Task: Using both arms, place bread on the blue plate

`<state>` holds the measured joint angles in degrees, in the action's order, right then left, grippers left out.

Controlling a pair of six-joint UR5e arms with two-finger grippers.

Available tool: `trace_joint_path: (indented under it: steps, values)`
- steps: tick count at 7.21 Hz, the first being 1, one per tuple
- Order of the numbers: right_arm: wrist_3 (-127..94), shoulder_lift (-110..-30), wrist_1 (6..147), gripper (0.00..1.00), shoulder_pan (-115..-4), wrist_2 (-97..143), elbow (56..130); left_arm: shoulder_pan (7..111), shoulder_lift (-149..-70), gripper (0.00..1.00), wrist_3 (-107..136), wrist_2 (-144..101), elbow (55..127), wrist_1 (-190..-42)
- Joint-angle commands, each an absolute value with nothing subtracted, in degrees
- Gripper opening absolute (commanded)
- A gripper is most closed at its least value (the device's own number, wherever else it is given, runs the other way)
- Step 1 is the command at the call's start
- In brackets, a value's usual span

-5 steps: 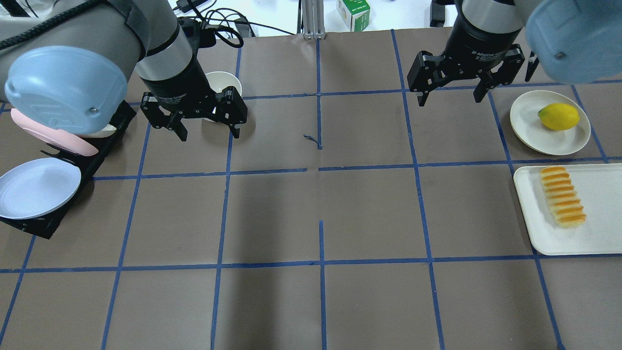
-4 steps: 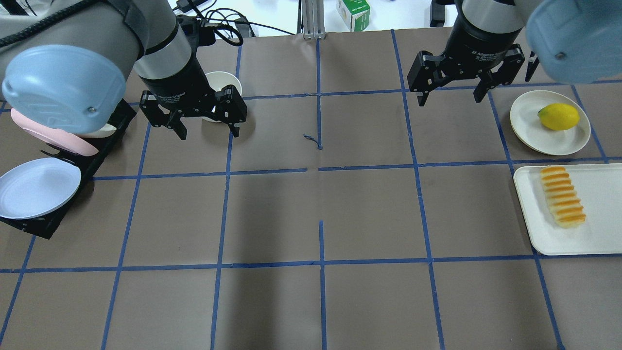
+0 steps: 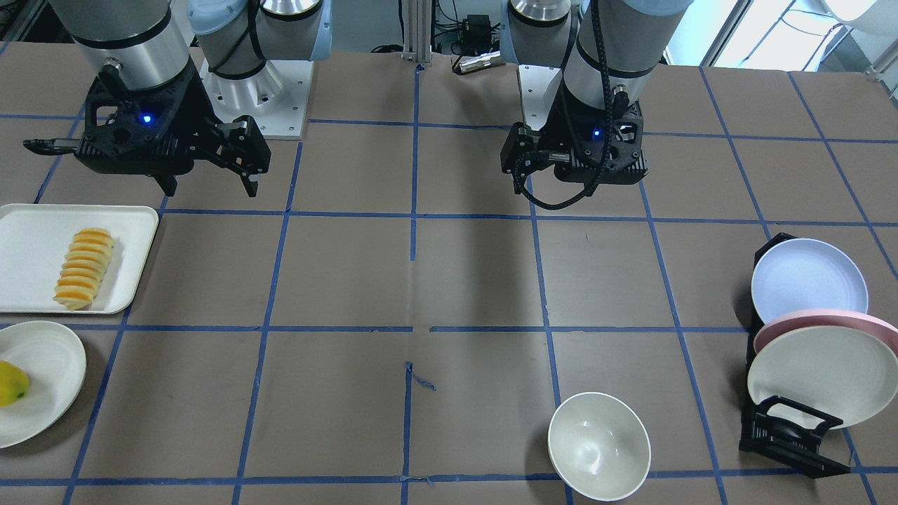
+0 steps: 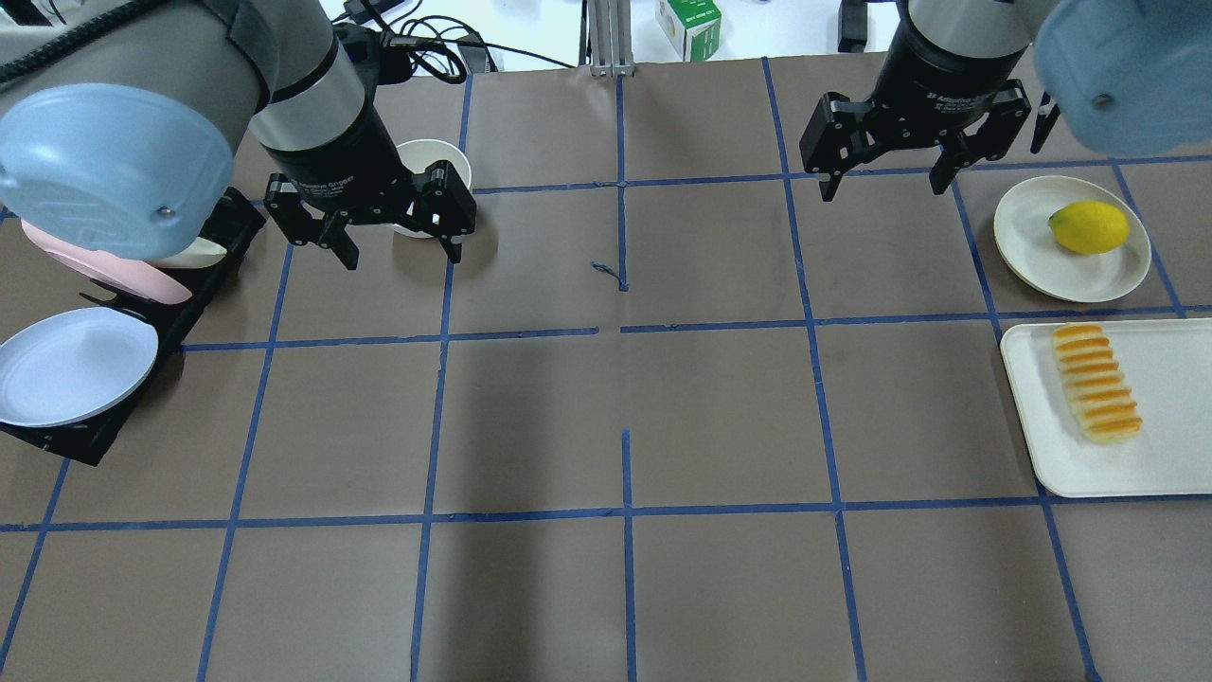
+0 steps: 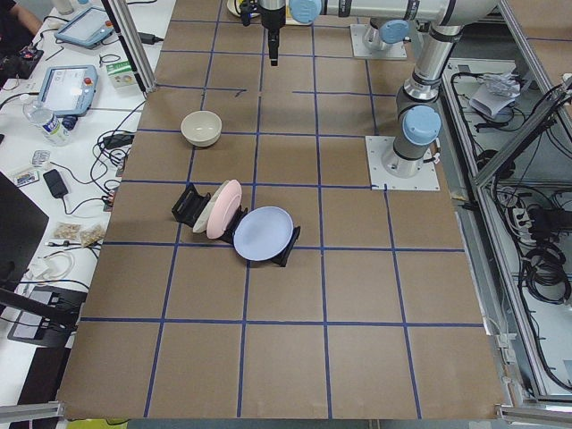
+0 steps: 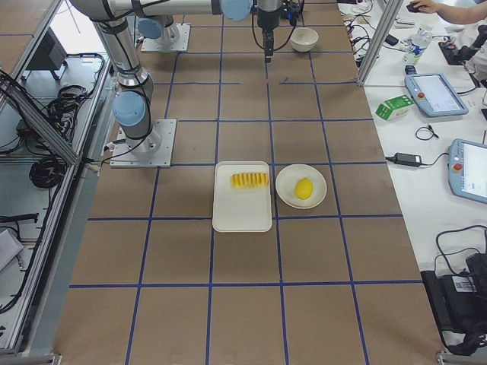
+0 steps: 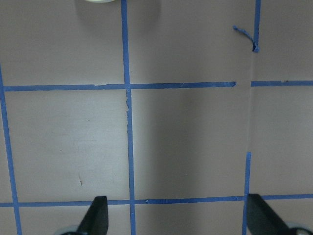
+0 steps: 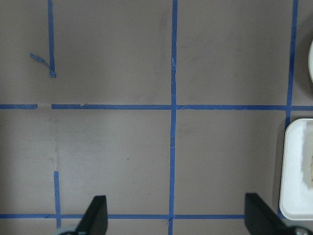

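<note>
The bread (image 4: pixel 1096 384) lies on a white tray (image 4: pixel 1174 407) at the table's right edge; it also shows in the front view (image 3: pixel 83 268). The blue plate (image 4: pixel 76 365) stands tilted in a black rack (image 4: pixel 57 440) at the far left, and shows in the front view (image 3: pixel 808 279) and the left side view (image 5: pixel 264 234). My left gripper (image 4: pixel 402 256) hangs open and empty above the table, right of the rack. My right gripper (image 4: pixel 882 189) hangs open and empty, well behind and left of the tray. Both wrist views show wide-open fingers over bare table.
A white bowl (image 4: pixel 431 161) sits just behind my left gripper, partly hidden by it. A pink plate (image 4: pixel 104 270) and a cream plate (image 3: pixel 814 379) share the rack. A yellow lemon (image 4: pixel 1089 227) lies on a cream plate (image 4: pixel 1032 237) behind the tray.
My left gripper has barely moved. My right gripper has barely moved either. Both stay open, and the bread and plates have not moved.
</note>
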<state>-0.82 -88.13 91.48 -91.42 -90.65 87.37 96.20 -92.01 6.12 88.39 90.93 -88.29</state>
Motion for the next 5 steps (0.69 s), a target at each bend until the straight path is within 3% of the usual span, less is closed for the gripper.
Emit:
trace_joint_path:
  steps: [1,5]
  values:
    - [-0.18,-88.68,90.53,1.00,-87.74,-91.32,87.97,96.07,-91.67,1.00,5.54,88.68,91.06,-88.42]
    - [27.75,-88.42,88.51,1.00,-67.30,-92.82,91.57,91.26,-90.62,1.00,6.42,89.30,90.44,-89.30]
